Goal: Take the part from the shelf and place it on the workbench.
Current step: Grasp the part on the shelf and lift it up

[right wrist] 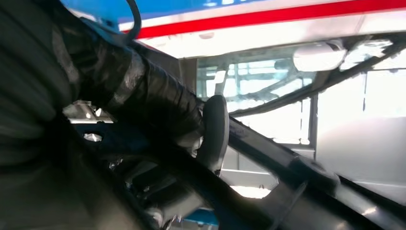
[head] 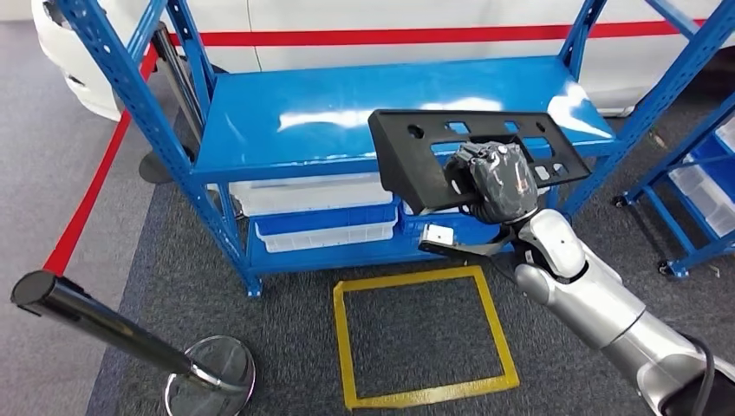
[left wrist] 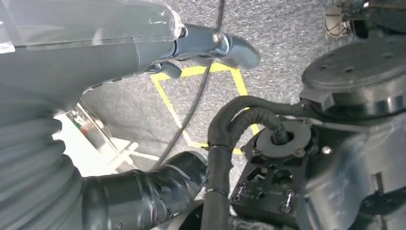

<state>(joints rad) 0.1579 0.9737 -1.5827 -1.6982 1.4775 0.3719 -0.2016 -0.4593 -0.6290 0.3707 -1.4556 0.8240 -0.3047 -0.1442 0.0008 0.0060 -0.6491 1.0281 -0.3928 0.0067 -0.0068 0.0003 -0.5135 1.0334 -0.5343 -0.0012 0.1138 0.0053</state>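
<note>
A: Where is the part (head: 416, 160) sitting?

B: It is hanging in the air in front of the blue shelf (head: 347, 113), over the shelf's front edge and above the white bins (head: 303, 195) on the lower level. It is a flat black panel with slots along it. The right hand (head: 492, 180) is gripping it near the middle of its lower edge, fingers wrapping the rim.

A: Orientation?

B: The long axis is running side to side, roughly along the shelf front. The slotted face is tilting up toward the head camera, with the left end dropping lower than the right.

A: What is the right wrist view adding?

B: It is showing the thumb (right wrist: 214, 129) pressing against the part's dark edge (right wrist: 287, 177) from close behind, which the head view is hiding behind the knuckles.

A: And the left hand (left wrist: 143, 191)?

B: The left wrist view is showing it hanging above grey carpet (left wrist: 282, 28) and a yellow tape square (left wrist: 239, 86). Its dark fingers are standing open.
</note>
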